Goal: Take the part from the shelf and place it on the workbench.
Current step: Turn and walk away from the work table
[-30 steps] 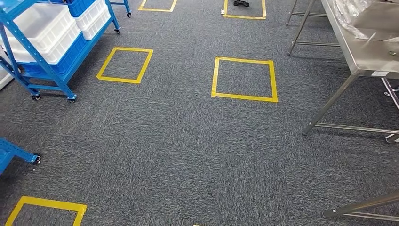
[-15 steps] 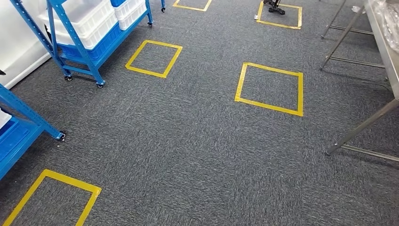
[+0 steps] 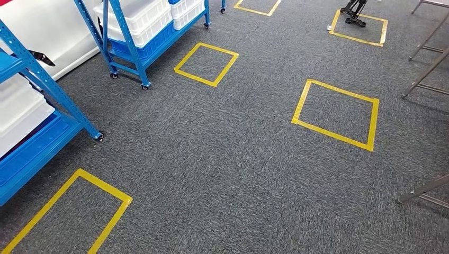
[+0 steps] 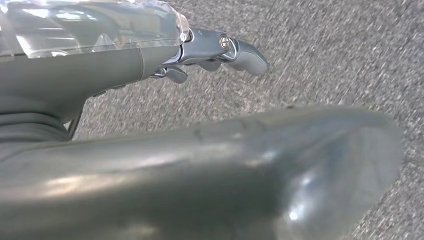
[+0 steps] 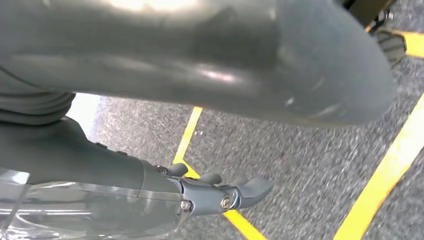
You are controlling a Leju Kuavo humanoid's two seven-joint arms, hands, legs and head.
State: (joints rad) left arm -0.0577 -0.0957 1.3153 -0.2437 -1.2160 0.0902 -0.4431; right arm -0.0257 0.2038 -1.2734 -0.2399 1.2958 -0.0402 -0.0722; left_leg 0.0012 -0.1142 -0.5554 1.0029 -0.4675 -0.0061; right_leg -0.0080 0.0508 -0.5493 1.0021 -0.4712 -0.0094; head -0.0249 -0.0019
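Two blue shelf racks [image 3: 37, 121] have swung closer as the view turned left; both the left hand [image 4: 220, 50] and right hand [image 5: 220, 192] hang empty, fingers loosely apart, part unseen

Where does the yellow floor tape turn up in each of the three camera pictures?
Head view: yellow tape outlines several squares on the floor, the nearest at lower left.
Left wrist view: not in it; the left hand hangs over plain floor.
Right wrist view: tape lines cross the floor beyond the right hand.
Shared landmark: the grey carpet.
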